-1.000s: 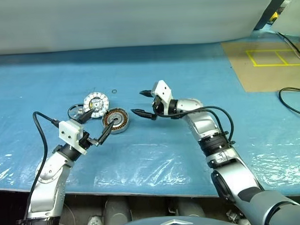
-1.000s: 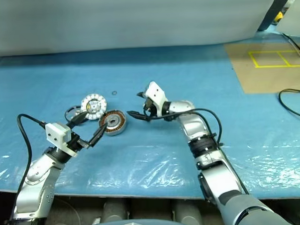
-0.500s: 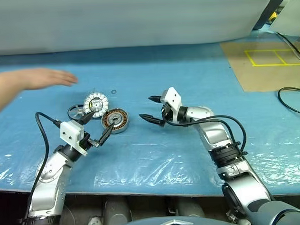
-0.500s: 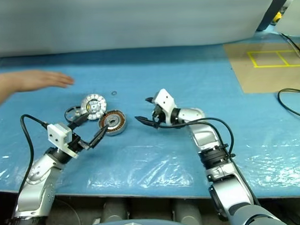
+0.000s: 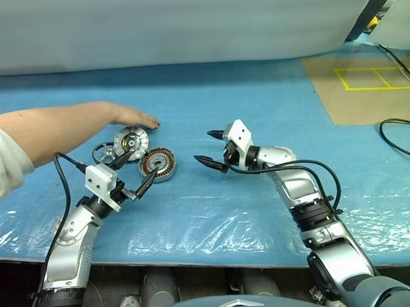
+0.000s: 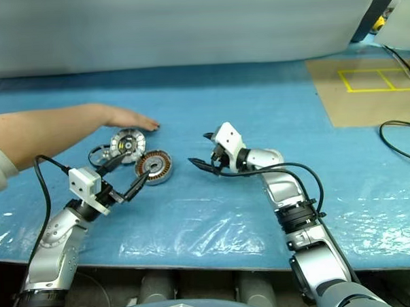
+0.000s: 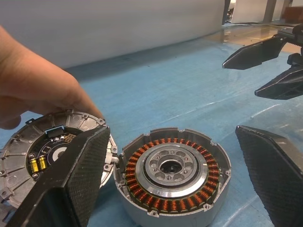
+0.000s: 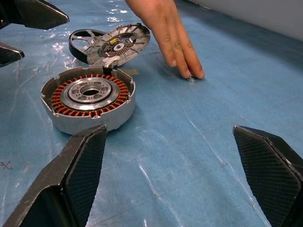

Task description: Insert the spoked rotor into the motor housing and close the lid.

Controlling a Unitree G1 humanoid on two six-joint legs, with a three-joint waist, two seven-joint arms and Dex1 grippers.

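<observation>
A blue plastic-covered table (image 5: 214,214) is seen, where the spoked rotor (image 8: 84,41) lies flat beside the motor housing (image 5: 158,163), partly overlapped by the tilted lid (image 5: 131,140). It is judged light, stiff and thin, best pinched across its black rim. Nothing is held: the left gripper (image 5: 139,171) and right gripper (image 5: 211,148) are spread wide, while a person's hand (image 5: 132,117) is pressed down near the lid.
</observation>
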